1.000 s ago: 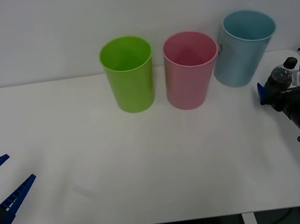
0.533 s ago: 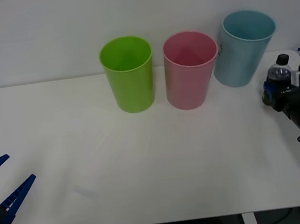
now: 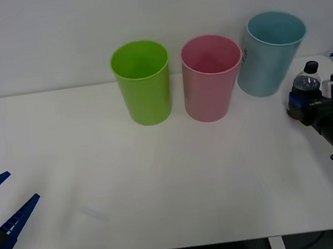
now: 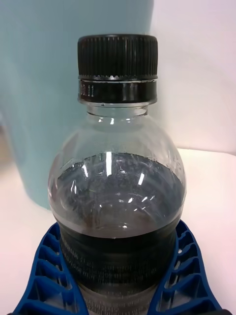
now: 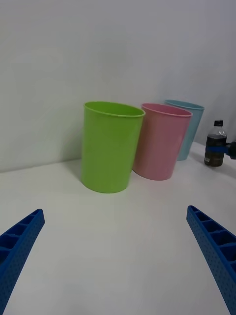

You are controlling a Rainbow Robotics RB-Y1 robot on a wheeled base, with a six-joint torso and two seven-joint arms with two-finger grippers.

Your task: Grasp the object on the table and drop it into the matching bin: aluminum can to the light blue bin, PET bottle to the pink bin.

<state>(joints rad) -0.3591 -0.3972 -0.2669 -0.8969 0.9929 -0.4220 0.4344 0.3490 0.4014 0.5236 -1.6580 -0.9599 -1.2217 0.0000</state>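
The PET bottle (image 3: 306,86), small and clear with dark liquid and a black cap, stands upright at the table's (image 3: 162,186) right side, just in front of the light blue bin (image 3: 269,54). My right gripper (image 3: 303,102) is shut on the bottle's lower body; in the right wrist view its blue fingers (image 4: 46,268) hug both sides of the bottle (image 4: 118,197), with the light blue bin (image 4: 44,98) close behind. The pink bin (image 3: 212,80) stands left of the blue one. My left gripper (image 3: 21,186) rests open at the front left, far from everything.
A lime green bin (image 3: 143,84) stands left of the pink one; the three bins form a row along the table's far side. The left wrist view shows the green bin (image 5: 109,147), the pink bin (image 5: 160,142), the light blue bin (image 5: 189,130) and the bottle (image 5: 215,145).
The bottle, tilted to the right a second ago, now stands upright and has shifted slightly left with the right gripper. The left arm has not moved.
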